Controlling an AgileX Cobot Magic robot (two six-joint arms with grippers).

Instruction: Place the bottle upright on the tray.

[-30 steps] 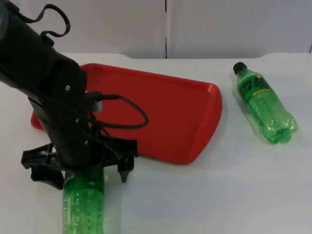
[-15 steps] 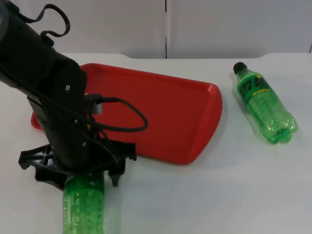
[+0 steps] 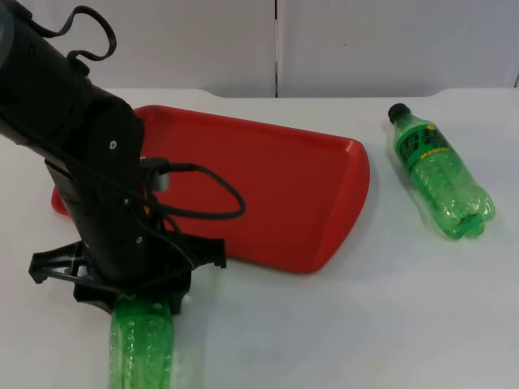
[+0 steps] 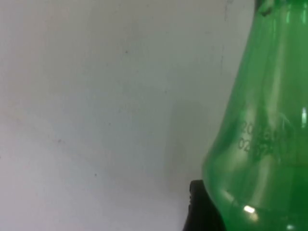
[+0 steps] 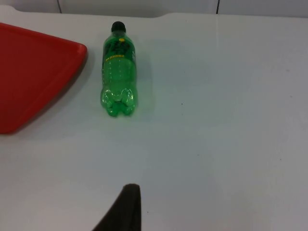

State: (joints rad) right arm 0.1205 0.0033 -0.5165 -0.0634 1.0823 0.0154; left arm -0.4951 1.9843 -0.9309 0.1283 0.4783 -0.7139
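Green near bottle (image 3: 143, 344) lies on table (image 3: 340, 324) in front of red tray (image 3: 268, 190); left gripper (image 3: 134, 288) clenched on its neck end. Right arm waits, jaw state unclear. Second bottle (image 3: 438, 174) lies w/o contact. Risk: slick neck slips during uprighting.

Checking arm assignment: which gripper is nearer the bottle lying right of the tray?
Right. The right gripper looks across bare table at the lying bottle. The left gripper is in front of the red tray, at another green bottle.
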